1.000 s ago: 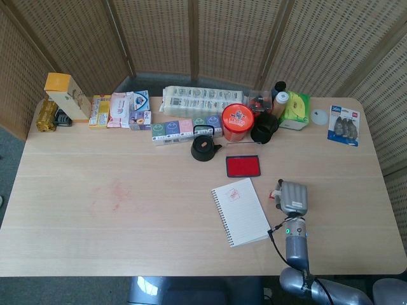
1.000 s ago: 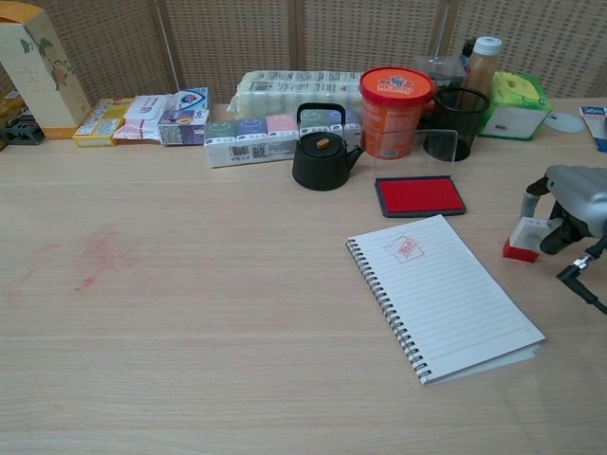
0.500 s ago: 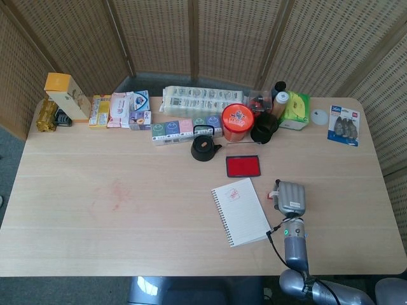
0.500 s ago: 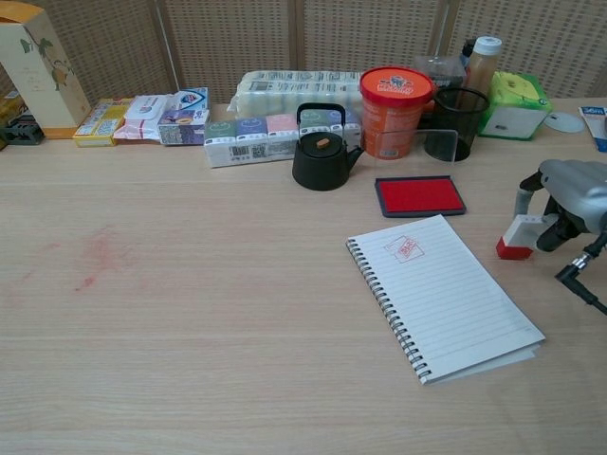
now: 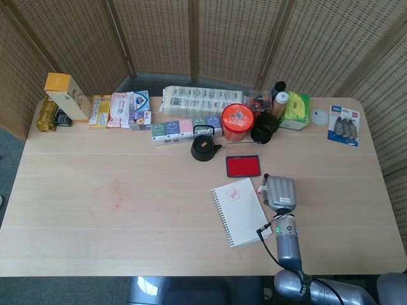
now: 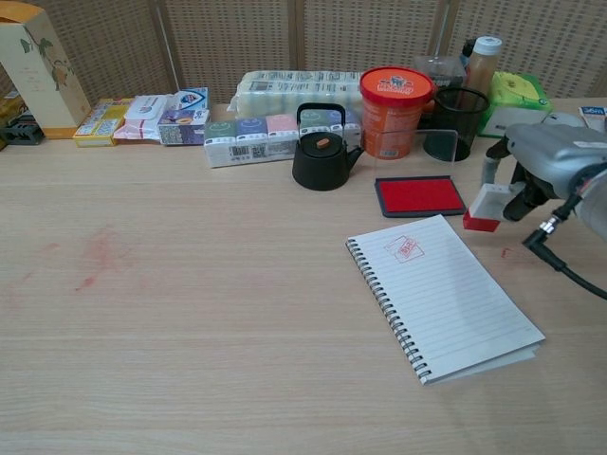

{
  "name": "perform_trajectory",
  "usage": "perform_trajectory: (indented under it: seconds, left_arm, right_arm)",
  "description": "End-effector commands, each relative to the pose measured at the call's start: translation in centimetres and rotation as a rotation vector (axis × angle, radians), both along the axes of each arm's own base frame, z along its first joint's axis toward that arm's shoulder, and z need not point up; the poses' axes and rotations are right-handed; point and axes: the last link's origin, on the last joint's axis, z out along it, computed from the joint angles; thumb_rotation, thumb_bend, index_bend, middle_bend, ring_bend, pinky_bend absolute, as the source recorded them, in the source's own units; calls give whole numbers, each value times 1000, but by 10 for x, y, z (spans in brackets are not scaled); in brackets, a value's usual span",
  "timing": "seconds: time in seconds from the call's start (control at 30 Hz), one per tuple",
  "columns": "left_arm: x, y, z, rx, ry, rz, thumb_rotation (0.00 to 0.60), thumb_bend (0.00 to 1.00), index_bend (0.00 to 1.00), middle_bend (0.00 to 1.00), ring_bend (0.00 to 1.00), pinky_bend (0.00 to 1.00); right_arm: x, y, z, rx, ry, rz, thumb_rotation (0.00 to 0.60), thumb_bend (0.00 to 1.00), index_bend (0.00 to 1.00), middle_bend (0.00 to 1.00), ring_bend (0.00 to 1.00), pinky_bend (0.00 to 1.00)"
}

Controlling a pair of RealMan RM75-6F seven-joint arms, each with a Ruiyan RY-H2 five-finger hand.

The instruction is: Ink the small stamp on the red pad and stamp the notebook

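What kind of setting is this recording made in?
Probably a staged test table indoors: a wooden table backed by woven screens, with assorted packaged goods lined along the back and a notebook laid out.

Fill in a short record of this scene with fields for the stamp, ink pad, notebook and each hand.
stamp: small stamp, red base, held clear of the table beside the pad
ink pad: red pad, open, in front of the orange tub
notebook: notebook, open, one red print near its top
right hand: right hand holds the stamp
left hand: not in view

Right hand hovers beside notebook, below red pad.
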Motion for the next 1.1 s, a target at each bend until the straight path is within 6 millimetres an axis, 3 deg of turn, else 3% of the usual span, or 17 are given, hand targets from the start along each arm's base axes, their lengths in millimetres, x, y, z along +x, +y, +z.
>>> perform_trajectory:
  seconds: [0.03, 0.27, 0.63, 1.1]
  left_arm:
    - [0, 0, 0, 0, 0, 1, 600, 53, 0, 0, 0, 74]
    - [-1, 1, 1, -1, -2, 3, 600, 53, 0, 0, 0, 74]
    - [-5, 3, 3, 3, -17, 14, 600, 53, 0, 0, 0, 74]
    - [-10, 7, 7, 7, -32, 35, 600, 53, 0, 0, 0, 74]
  right_arm:
    - [15, -5, 0, -1, -5, 14, 600, 495, 586, 1000, 1000, 1000]
    - [39, -16, -6, 1, 2, 29, 600, 496, 587, 1000, 1000, 1000]
    - [75, -52, -24, -12, 34, 35, 600, 497, 590, 1000, 1000, 1000]
    - [87, -76, -52, 14, 66, 24, 600, 497, 591, 1000, 1000, 1000]
